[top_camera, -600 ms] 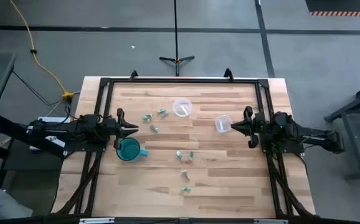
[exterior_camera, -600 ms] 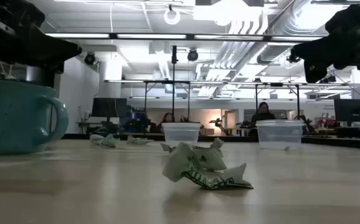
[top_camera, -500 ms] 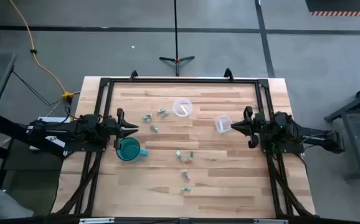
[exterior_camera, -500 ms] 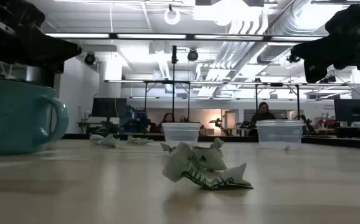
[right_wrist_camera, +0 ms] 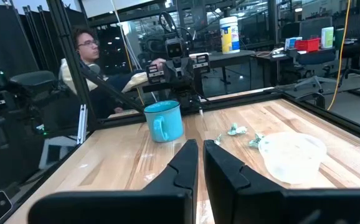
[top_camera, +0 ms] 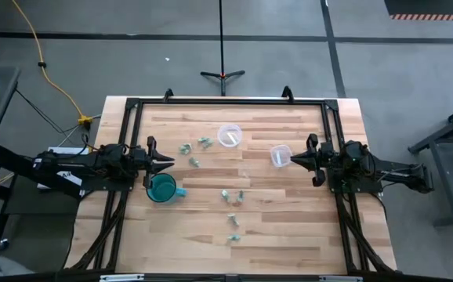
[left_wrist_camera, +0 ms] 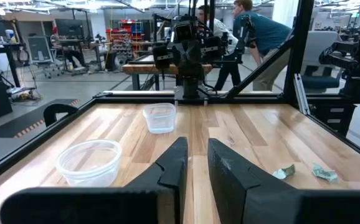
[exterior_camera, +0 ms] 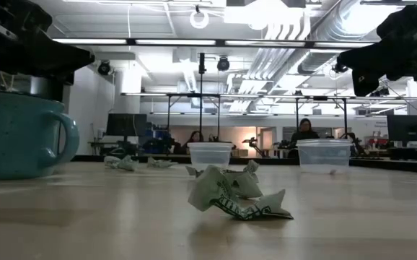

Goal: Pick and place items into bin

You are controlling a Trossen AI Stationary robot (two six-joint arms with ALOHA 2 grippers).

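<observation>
Wood table (top_camera: 289,227): scattered items (top_camera: 232,196), clear cups (top_camera: 229,135), teal mug (top_camera: 162,188).

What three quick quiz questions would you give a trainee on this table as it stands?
1. True or false: the mug stands nearer the left claw than the right claw.
2. How many clear cups stand on the table? A) one B) two C) four
3. Fill in: the right claw holds ____.

Key: 1 true; 2 B; 3 nothing.
</observation>
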